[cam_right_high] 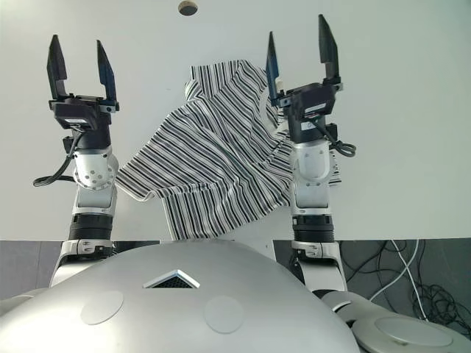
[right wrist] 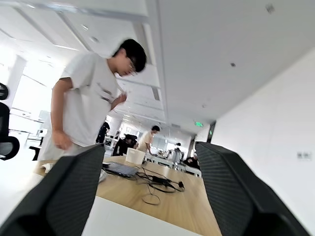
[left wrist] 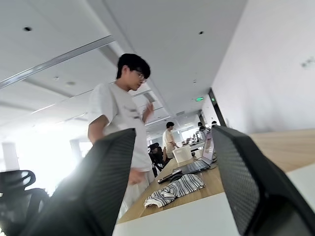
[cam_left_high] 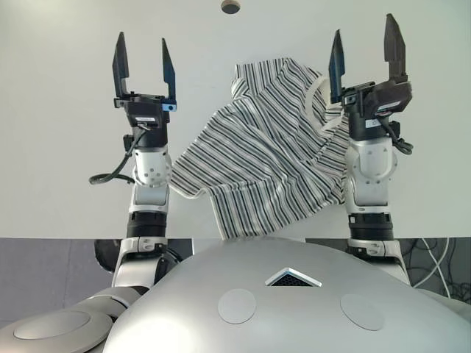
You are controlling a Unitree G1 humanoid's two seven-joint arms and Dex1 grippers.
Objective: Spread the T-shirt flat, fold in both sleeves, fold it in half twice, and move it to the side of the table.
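Note:
A black-and-white striped T-shirt [cam_left_high: 265, 162] lies crumpled on the white table [cam_left_high: 59, 110], bunched into folds, with one edge reaching the table's near edge. My left gripper [cam_left_high: 144, 59] is raised to the left of the shirt, clear of it, open and holding nothing. My right gripper [cam_left_high: 366, 50] stands over the shirt's right edge, also open and holding nothing, and its arm hides part of the cloth. In the wrist views the left fingers [left wrist: 98, 191] and right fingers [right wrist: 236, 196] point out into the room, spread wide.
A small dark round hole [cam_left_high: 230, 6] sits in the table at the far middle. Bare table surface lies left of the left arm and right of the right arm. Cables [cam_right_high: 412, 279] hang past the near edge at the right.

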